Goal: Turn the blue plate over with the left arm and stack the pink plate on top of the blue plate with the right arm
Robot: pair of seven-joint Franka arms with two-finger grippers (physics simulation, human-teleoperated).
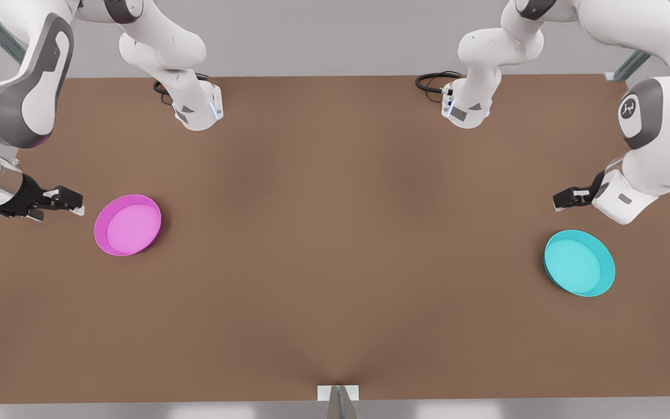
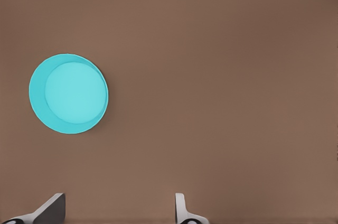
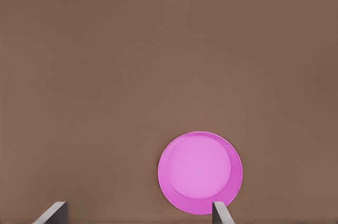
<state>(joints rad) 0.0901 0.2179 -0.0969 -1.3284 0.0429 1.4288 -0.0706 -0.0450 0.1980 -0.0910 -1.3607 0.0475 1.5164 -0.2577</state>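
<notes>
The blue plate (image 1: pixel 579 263) lies rim up on the brown table at the front view's right, and it also appears in the left wrist view (image 2: pixel 68 93). My left gripper (image 1: pixel 562 201) hovers just behind it, open and holding nothing, its fingertips (image 2: pixel 53 208) spread wide. The pink plate (image 1: pixel 128 224) lies rim up at the front view's left, seen too in the right wrist view (image 3: pixel 199 172). My right gripper (image 1: pixel 76 203) hangs open beside it toward the table's edge, apart from it, with one fingertip (image 3: pixel 222 214) near the plate's rim in that view.
The two arm bases (image 1: pixel 195 110) (image 1: pixel 466 107) stand at the back of the table (image 1: pixel 335 233), each with a black cable. A small grey bracket (image 1: pixel 338 398) sits at the middle of the front edge. A wide stretch of bare table separates the plates.
</notes>
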